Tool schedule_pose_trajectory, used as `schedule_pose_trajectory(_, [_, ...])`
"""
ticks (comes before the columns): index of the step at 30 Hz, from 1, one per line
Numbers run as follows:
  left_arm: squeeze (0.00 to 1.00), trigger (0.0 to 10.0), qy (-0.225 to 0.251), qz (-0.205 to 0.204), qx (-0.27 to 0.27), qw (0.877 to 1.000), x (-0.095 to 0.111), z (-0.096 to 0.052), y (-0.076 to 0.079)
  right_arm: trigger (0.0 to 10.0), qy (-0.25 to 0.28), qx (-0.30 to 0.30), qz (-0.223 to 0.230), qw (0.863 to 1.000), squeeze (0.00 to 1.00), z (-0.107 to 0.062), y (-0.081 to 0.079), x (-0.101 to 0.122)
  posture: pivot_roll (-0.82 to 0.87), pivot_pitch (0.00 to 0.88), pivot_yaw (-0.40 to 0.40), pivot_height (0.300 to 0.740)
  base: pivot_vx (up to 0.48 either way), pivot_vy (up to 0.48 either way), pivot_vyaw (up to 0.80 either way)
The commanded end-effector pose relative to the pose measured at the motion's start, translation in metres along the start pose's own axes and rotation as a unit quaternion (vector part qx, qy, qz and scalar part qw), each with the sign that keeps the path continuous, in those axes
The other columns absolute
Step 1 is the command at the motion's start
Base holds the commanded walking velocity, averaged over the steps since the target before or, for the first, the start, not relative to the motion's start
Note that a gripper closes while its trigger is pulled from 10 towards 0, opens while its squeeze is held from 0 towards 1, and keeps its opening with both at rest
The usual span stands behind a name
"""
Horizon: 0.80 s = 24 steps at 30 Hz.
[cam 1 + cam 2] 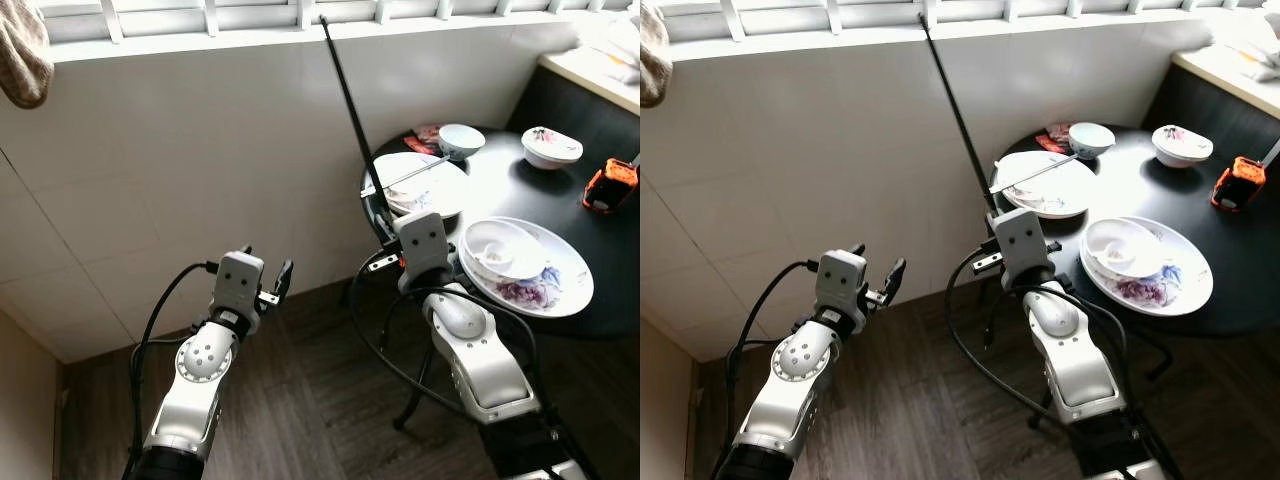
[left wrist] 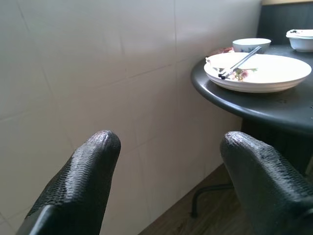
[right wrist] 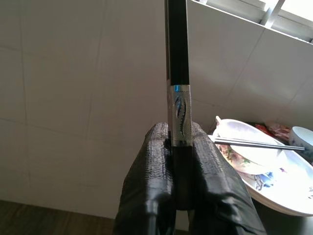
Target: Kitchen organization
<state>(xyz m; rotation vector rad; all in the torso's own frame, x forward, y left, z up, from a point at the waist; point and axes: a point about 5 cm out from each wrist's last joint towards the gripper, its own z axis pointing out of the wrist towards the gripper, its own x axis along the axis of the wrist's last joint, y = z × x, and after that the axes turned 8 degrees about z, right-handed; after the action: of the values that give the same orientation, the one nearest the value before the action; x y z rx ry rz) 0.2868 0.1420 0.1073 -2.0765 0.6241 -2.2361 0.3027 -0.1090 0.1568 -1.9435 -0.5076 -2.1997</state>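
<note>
Towel (image 1: pixel 22 50) hangs at wall's top left corner | left gripper (image 1: pixel 268 283) wide apart, idle over floor, free for next pick | right gripper (image 3: pixel 182 147) pinches black chopstick (image 1: pixel 352 108) near its banded end, upright, perhaps a pair | plate (image 1: pixel 420 184) at table's (image 1: pixel 520 180) left edge carries chopsticks (image 1: pixel 405 178).

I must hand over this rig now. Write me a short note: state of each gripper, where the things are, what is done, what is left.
Right gripper: shut on a black chopstick, held upright beside the round black table.
Left gripper: open, holding nothing, raised near the tiled wall.
On the table: a plate with chopsticks across it, a large plate with a bowl in it, two small bowls, an orange device.
Done: one chopstick in hand. Left: the dishes are still on the table.
</note>
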Motion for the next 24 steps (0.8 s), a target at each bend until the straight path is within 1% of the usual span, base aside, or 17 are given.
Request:
schedule_pose_trajectory(1, [0.0,10.0,0.012,0.001,0.01,1.0,0.005,0.0,-0.003,0.0,-0.003,0.002,-0.009,1.0,0.0,-0.005,0.001,0.001,-0.06,0.0,-0.073,0.74,0.0,0.0,0.8])
schedule_pose_trajectory(4, [0.0,10.0,0.014,0.0,0.018,1.0,0.007,0.0,-0.005,0.0,-0.007,0.01,-0.012,1.0,0.0,-0.008,-0.002,0.0,-0.06,0.0,-0.074,0.74,0.0,0.0,0.8])
schedule_pose_trajectory(10, [0.0,10.0,0.021,0.002,0.031,0.999,0.009,0.001,-0.008,0.0,-0.012,0.014,-0.019,1.0,0.0,-0.01,-0.003,-0.001,-0.06,0.0,-0.074,0.74,0.0,0.0,0.8])
schedule_pose_trajectory(13, [0.0,10.0,0.032,0.005,0.051,0.998,0.014,0.003,-0.014,0.0,-0.013,0.017,-0.022,1.0,0.0,-0.01,-0.003,-0.001,-0.06,0.0,-0.076,0.74,0.0,0.0,0.8])
schedule_pose_trajectory(16, [0.0,10.0,0.038,0.01,0.064,0.997,0.019,0.003,-0.021,0.0,-0.016,0.014,-0.013,1.0,0.0,-0.011,-0.002,-0.002,-0.05,0.0,-0.078,0.74,0.0,0.0,0.8])
schedule_pose_trajectory(18, [0.0,10.0,0.04,0.012,0.065,0.997,0.02,0.002,-0.023,0.0,-0.017,0.012,-0.012,1.0,0.0,-0.011,-0.001,-0.002,-0.05,0.0,-0.075,0.74,0.0,0.0,0.8])
schedule_pose_trajectory(20, [0.0,10.0,0.041,0.014,0.07,0.997,0.021,-0.003,-0.027,0.0,-0.02,0.007,-0.008,1.0,0.0,-0.012,0.001,-0.003,-0.05,0.0,-0.075,0.74,0.0,0.0,0.8])
schedule_pose_trajectory(22, [0.0,10.0,0.04,0.011,0.073,0.996,0.019,-0.005,-0.028,0.0,-0.02,0.005,-0.007,1.0,0.0,-0.012,0.002,-0.003,-0.05,0.0,-0.074,0.74,0.0,0.0,0.8])
schedule_pose_trajectory(24, [0.0,10.0,0.035,0.017,0.071,0.997,0.016,-0.007,-0.028,0.0,-0.021,0.0,-0.003,1.0,0.0,-0.012,0.002,-0.004,-0.05,0.0,-0.074,0.74,0.0,0.0,0.8])
